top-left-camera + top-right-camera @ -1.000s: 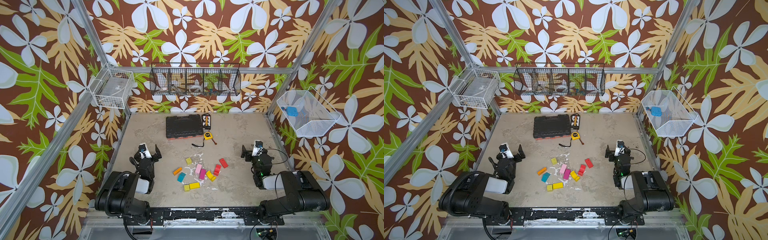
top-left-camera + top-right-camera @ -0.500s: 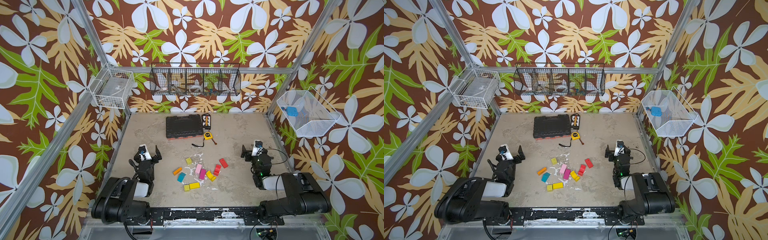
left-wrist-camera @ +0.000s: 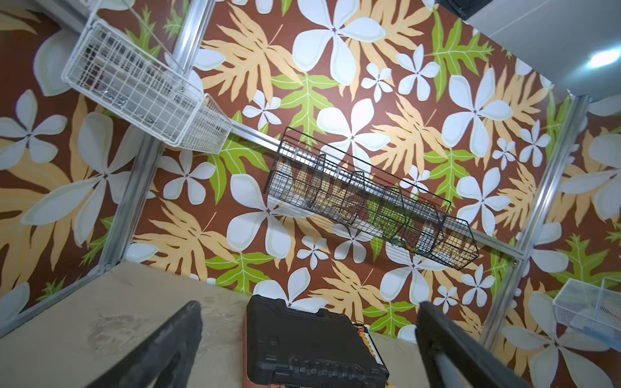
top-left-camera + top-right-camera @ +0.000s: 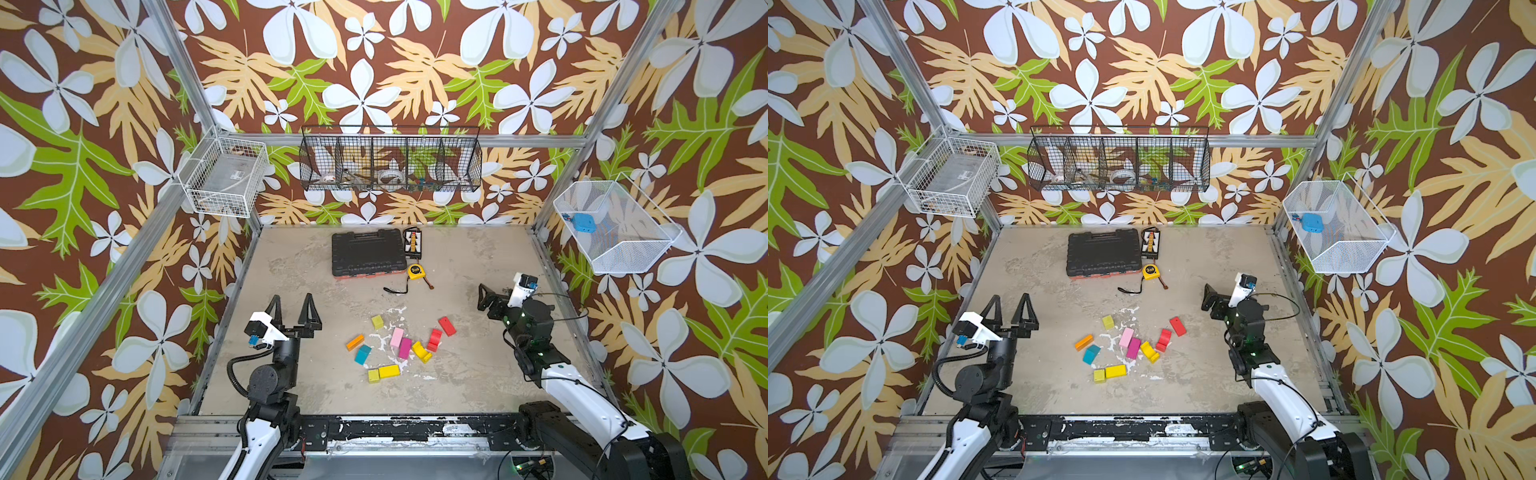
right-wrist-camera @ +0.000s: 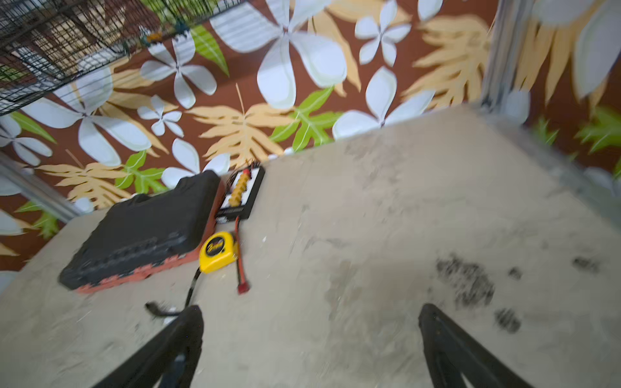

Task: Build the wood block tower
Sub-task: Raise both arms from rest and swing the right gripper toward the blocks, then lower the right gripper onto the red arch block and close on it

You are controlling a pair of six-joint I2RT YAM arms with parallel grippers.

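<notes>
Several painted wood blocks lie loose on the table's middle in both top views: a yellow cube [image 4: 377, 322], an orange bar [image 4: 355, 342], a teal block [image 4: 363, 354], pink [image 4: 397, 337] and magenta [image 4: 405, 348] bars, a yellow arch [image 4: 421, 351], two red pieces [image 4: 434, 340] [image 4: 447, 326], and a yellow cube and bar [image 4: 389, 371]. None is stacked, and no tower is in view. My left gripper [image 4: 291, 299] [image 4: 1010, 297] [image 3: 309, 307] hangs open left of them. My right gripper [image 4: 484, 297] [image 4: 1208, 297] [image 5: 311, 309] is open to their right. Both are empty.
A flat black tool case [image 4: 368, 252] lies at the back of the table, with a small connector board [image 4: 413, 243] and a yellow tape measure [image 4: 415, 272] beside it. Wire baskets [image 4: 390, 164] [image 4: 226, 176] [image 4: 615, 226] hang on the walls. Metal frame posts edge the table.
Both arms have unfolded and risen from their low resting pose, lifting the grippers higher over the table. The jaws stay open. The blocks have not moved.
</notes>
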